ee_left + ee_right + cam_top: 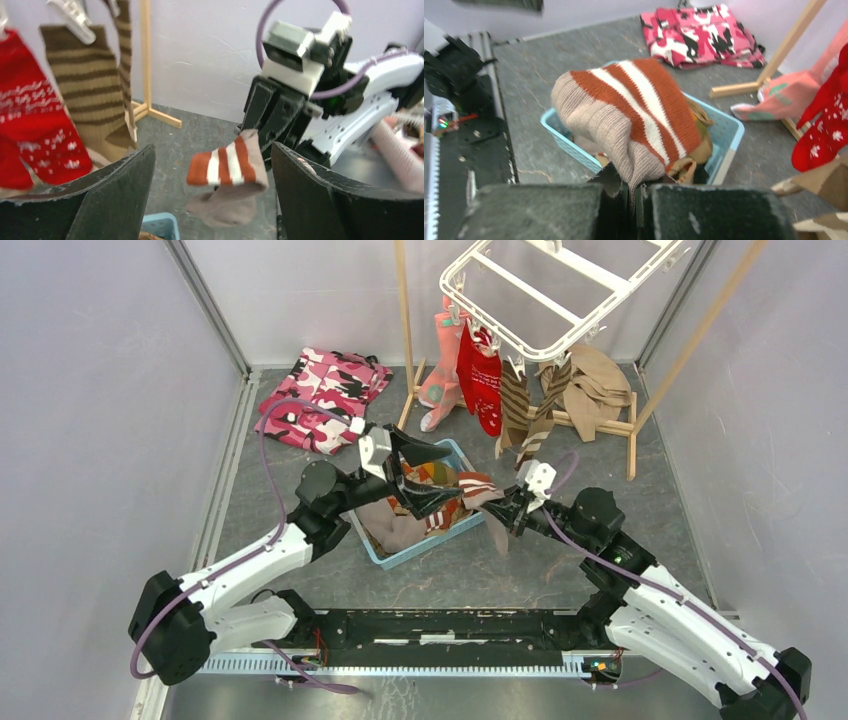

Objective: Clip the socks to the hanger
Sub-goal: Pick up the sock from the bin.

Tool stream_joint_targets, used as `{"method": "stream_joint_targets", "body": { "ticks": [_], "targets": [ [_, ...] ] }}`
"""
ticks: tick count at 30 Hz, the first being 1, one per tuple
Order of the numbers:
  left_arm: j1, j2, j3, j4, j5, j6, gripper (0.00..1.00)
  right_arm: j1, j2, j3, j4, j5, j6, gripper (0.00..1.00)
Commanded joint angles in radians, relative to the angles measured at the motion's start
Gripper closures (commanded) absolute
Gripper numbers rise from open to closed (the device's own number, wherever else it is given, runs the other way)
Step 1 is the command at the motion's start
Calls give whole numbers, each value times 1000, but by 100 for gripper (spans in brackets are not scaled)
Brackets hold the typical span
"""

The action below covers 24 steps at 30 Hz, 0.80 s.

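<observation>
A crumpled pink camouflage fabric garment (322, 398) lies at the far left corner of the grey speckled table (560, 575). A light blue perforated plastic basket (420, 551) sits mid-table. A thin pale wooden pole rack (404, 330) stands along the far edge, right of the garment.

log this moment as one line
right fingers: shut on striped-cuff sock | left fingers: open, flanking sock, not touching | hanger: red sock, brown-striped sock hanging
</observation>
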Motion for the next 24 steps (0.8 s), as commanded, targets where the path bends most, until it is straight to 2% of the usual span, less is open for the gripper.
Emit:
{"method": "stream_joint_targets", "body": {
  "ticks": [1, 5, 9, 15, 20, 24],
  "targets": [
    [37, -32, -5, -156, -119, -337, 9, 9, 33, 53, -148, 103, -123, 100],
    [65, -26, -3, -358, -164, -542, 13, 15, 54, 50, -157, 126, -145, 100],
    [77, 5, -14, -441, -137, -721, 17, 18, 66, 46, -157, 141, -161, 100],
    [71, 108, -44, -351, -41, -942, 18, 20, 77, 37, -148, 148, -164, 99],
    [41, 172, -41, -234, -48, -1021, 18, 23, 79, 29, -135, 143, -159, 99],
    [27, 224, -21, -168, -43, -1055, 26, 27, 81, 26, -133, 136, -160, 99]
  ]
}}
